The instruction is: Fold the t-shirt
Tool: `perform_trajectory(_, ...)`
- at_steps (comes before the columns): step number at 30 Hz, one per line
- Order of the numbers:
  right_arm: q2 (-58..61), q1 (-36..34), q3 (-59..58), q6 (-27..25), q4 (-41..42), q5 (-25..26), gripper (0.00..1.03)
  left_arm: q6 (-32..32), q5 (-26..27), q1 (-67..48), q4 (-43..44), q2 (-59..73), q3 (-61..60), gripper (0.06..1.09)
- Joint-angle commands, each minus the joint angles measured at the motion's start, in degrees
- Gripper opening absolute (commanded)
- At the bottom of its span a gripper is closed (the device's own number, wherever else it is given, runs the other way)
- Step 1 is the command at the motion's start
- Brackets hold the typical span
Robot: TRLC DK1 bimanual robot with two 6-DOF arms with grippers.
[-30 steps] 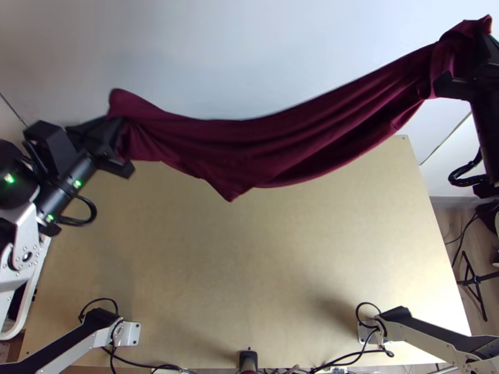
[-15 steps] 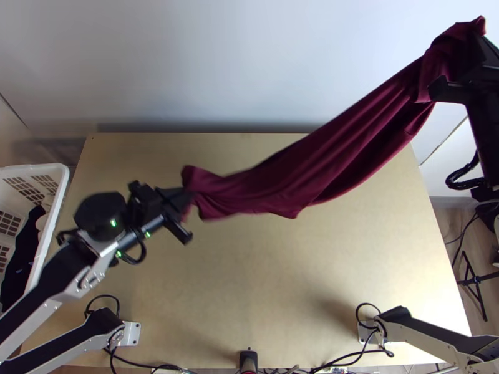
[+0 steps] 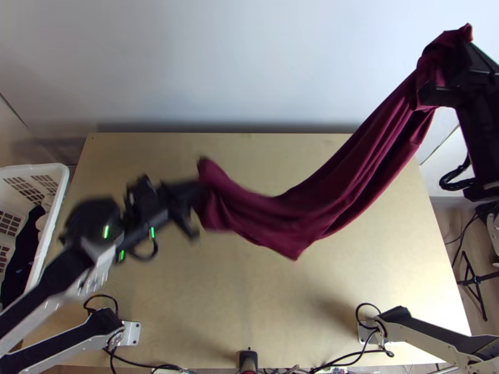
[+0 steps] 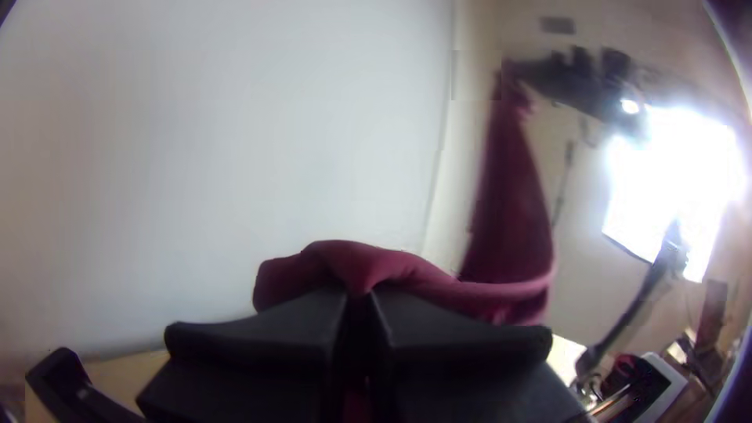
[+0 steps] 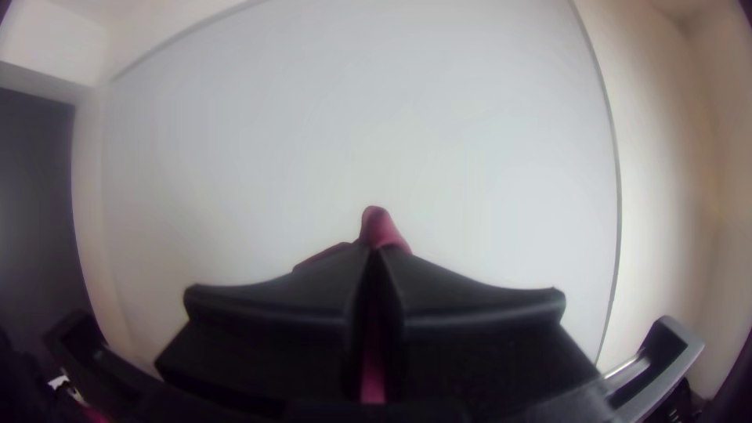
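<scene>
Top view: a dark red t-shirt (image 3: 299, 221) hangs in the air between two grippers over a light wooden table (image 3: 206, 293), narrow and gathered, its lower edge sagging to a corner near mid-span. The left gripper (image 3: 198, 190) has one end; the right gripper (image 3: 450, 71) has the other, with cloth bunched around it. The step in hand looks to be spreading the shirt before any fold. Drawing the grips apart evenly should take out the sag; a hard pull could cost a hold.

Left wrist view: the left gripper's fingers are closed to a sliver on a pinch of fabric, and the shirt climbs from there to the right gripper. Levelling the two ends would help it land flat.

Right wrist view: the right gripper's fingers press together on cloth, a small peak poking past the tips. That bunching likely needs smoothing once the shirt is down.
</scene>
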Motion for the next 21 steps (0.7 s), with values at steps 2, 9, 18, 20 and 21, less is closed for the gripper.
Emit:
perform_trajectory(2, 1.8, 2.1, -0.9, 0.4, 1.6, 1.4, 0.03, -12.9, 1.3, 26.9, -4.7, 21.0, 6.6, 0.09)
perform_trajectory(9, 3.0, 3.8, -2.3, 0.4, 1.6, 2.5, 0.03, -11.6, 7.0, 34.5, -28.9, 37.4, 15.9, 0.97)
perform_trajectory(18, 3.9, 5.8, -3.6, 0.2, 3.5, 3.1, 0.03, -12.7, 9.4, 29.7, -26.1, 27.8, 5.8, 1.04)
perform_trajectory(20, 3.7, 5.8, -3.9, 0.0, 3.5, 3.1, 0.03, -12.5, 9.4, 27.7, -25.6, 24.7, 3.4, 1.04)
perform_trajectory(21, 3.5, 5.8, -4.1, 0.0, 3.5, 3.1, 0.03, -12.3, 9.6, 26.3, -25.3, 23.1, 2.4, 1.04)
